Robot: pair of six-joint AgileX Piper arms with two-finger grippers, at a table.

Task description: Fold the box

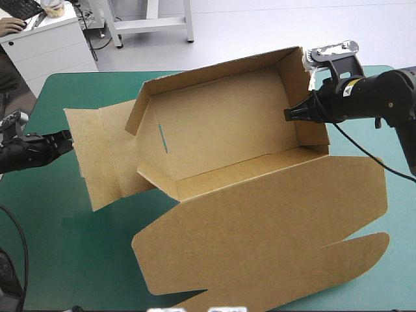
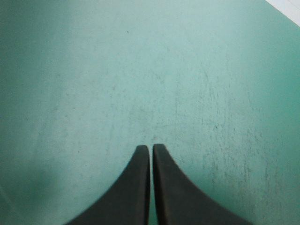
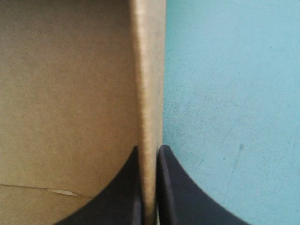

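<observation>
The brown box (image 1: 227,136) is held up over mid-table as an open tray with its walls raised, and its lid (image 1: 260,234) extends toward the near edge. A side flap (image 1: 97,156) is spread to the left. My right gripper (image 1: 289,115) is shut on the box's right end wall (image 3: 149,93), the board pinched edge-on between the black fingers (image 3: 178,197). My left gripper (image 1: 67,141) hovers at the table's left side, just short of that side flap. Its fingers (image 2: 136,192) are shut with only teal-green cover (image 2: 140,70) ahead of them.
A white desk (image 1: 45,39) with a person's hand on it stands beyond the table's far left corner. Bare teal-green cover (image 1: 58,260) shows to the near left of the box and along the right edge (image 1: 400,214).
</observation>
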